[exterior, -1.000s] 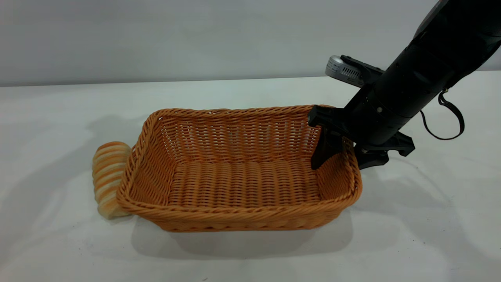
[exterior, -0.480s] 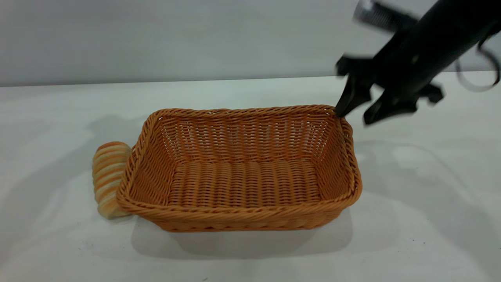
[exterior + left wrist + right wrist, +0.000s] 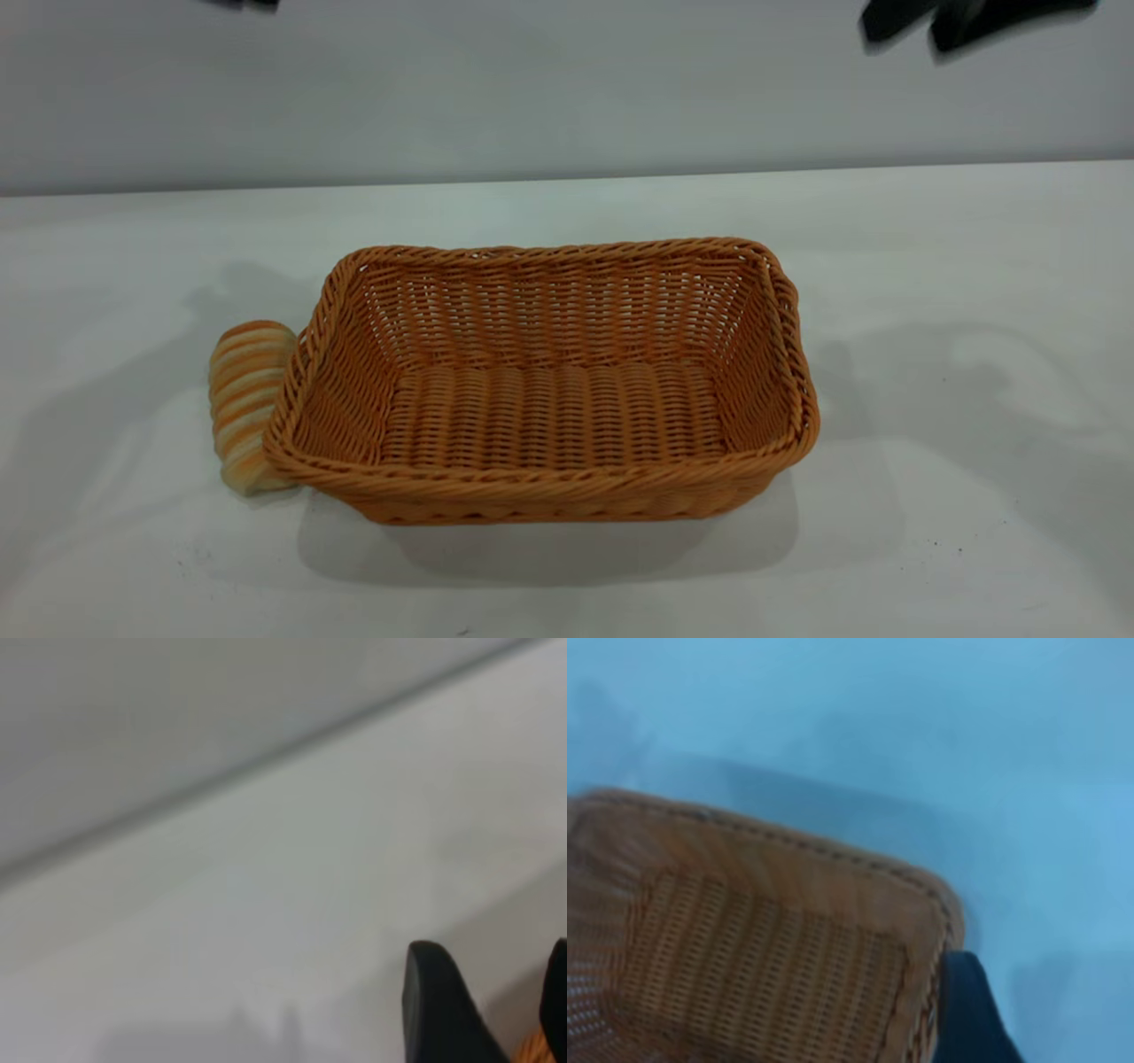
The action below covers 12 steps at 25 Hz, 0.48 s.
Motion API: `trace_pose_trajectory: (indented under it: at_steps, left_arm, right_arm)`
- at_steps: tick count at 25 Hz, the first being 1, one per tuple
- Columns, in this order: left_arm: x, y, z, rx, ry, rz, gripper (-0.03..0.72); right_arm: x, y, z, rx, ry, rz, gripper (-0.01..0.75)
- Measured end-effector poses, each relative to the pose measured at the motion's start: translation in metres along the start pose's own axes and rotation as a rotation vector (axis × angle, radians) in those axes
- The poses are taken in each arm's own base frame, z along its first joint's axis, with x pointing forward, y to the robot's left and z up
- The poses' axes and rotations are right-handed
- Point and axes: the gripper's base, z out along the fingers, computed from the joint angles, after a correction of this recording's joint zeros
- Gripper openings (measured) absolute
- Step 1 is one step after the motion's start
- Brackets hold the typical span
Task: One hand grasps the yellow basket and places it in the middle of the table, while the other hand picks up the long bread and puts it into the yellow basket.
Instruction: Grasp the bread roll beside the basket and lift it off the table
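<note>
The yellow basket (image 3: 540, 390) stands upright and empty in the middle of the table (image 3: 930, 532); the right wrist view shows its rim and weave (image 3: 771, 930) from above. The long bread (image 3: 244, 403) lies on the table against the basket's left end. My right gripper (image 3: 905, 34) hangs high above the table's far right, open and holding nothing; only one of its fingers (image 3: 970, 1010) shows in its wrist view. Only a dark sliver of my left gripper (image 3: 239, 3) shows at the top left. In its wrist view, the left gripper (image 3: 496, 992) is open over bare table.
A plain grey wall (image 3: 532, 80) rises behind the table's far edge. White tabletop lies on all sides of the basket, with arm shadows to its left and right. A scrap of orange (image 3: 530, 1052) shows between the left fingers.
The right gripper has risen from the basket's right wall, up and to the right. Basket and bread have not moved.
</note>
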Motion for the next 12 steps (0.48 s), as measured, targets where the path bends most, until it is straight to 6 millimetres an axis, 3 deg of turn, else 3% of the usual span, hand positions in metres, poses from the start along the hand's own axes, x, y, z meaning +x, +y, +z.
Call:
trace_pose_trajectory:
  at_steps: [5,12]
  left_arm:
    - [0.048,0.024,0.037,0.025,0.217,-0.138,0.355]
    - [0.073,0.03,0.065,0.054,0.305,-0.179,0.355]
  right_arm:
    - [0.006,0.02,-0.07,0.009,-0.126,-0.082,0.437]
    - [0.068,0.03,-0.13,0.06,-0.174,-0.174,0.431]
